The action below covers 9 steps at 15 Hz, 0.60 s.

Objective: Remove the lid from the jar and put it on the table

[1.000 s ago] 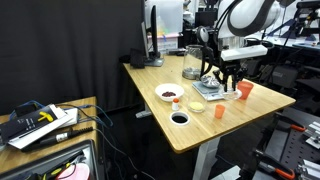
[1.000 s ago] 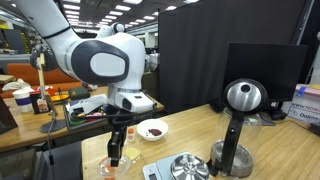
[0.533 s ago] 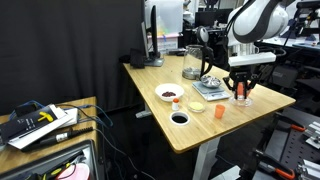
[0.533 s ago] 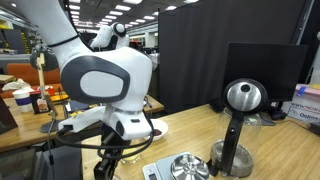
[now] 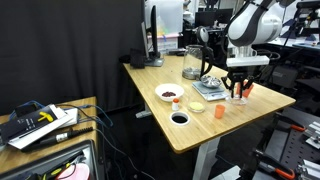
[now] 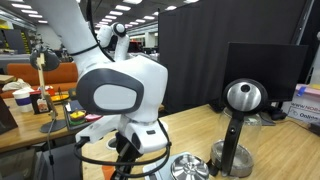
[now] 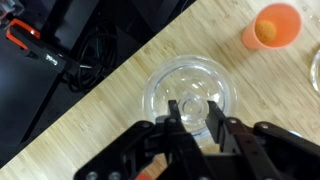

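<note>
Lid: the clear round lid point(image 7: 190, 80) lies straight under the wrist camera, over the light wood of the desk point(image 7: 110, 105) and a little in from its edge.
Lid to hand: the hand point(image 7: 194, 108) sits over the lid's middle, with one of the fingers point(image 7: 215, 115) on each side of the centre and the rim showing all round them.
Hand: narrow, its jaws pinched onto the middle of the lid; I cannot tell whether the lid touches the wood.
Nearest thing: an orange cup point(image 7: 274, 24) stands upright, near the lid but apart from it.
Wrist view only: the lid's rings, the grip on it, and black cables point(image 7: 95, 50) beyond the desk edge.
Exterior view, wide: the hand point(image 5: 238, 93) hangs low, just beside the orange cup point(image 5: 246, 89) near the far edge of the desk point(image 5: 200, 135); the lid can just be made out under the hand.
Same view, further out: a second orange cup point(image 5: 221, 108), a scale with a metal bowl point(image 5: 208, 86), a glass pitcher point(image 5: 192, 62), a white bowl with red bits point(image 5: 170, 93) and a small black bowl point(image 5: 180, 118).
Exterior view, close: the white arm point(image 6: 120, 95) fills the foreground and hides both hand and lid; the metal bowl point(image 6: 188, 168) shows beside it.
</note>
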Motion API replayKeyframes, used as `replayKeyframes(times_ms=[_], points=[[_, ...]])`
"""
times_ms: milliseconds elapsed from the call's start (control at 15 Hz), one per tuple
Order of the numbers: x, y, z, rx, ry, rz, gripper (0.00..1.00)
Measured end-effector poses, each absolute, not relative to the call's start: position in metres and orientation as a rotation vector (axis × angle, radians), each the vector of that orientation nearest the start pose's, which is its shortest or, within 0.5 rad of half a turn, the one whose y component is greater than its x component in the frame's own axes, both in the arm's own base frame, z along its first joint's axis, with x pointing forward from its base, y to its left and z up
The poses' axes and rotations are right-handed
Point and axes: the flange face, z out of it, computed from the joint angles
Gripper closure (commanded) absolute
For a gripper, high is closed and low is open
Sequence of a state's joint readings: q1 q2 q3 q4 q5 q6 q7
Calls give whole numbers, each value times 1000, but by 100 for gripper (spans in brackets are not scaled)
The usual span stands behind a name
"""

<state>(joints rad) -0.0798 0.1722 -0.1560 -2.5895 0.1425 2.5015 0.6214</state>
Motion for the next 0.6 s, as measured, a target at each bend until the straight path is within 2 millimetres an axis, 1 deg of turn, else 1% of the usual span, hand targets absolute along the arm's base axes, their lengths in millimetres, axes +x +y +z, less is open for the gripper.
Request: replayKeyframes(times_ms=[200,467,600], points=[[405,-110,166,-2752,1500,422,92],[407,-113,142,-2770,1492,482,92],[410,-115,136,-2779,1478,495,92]])
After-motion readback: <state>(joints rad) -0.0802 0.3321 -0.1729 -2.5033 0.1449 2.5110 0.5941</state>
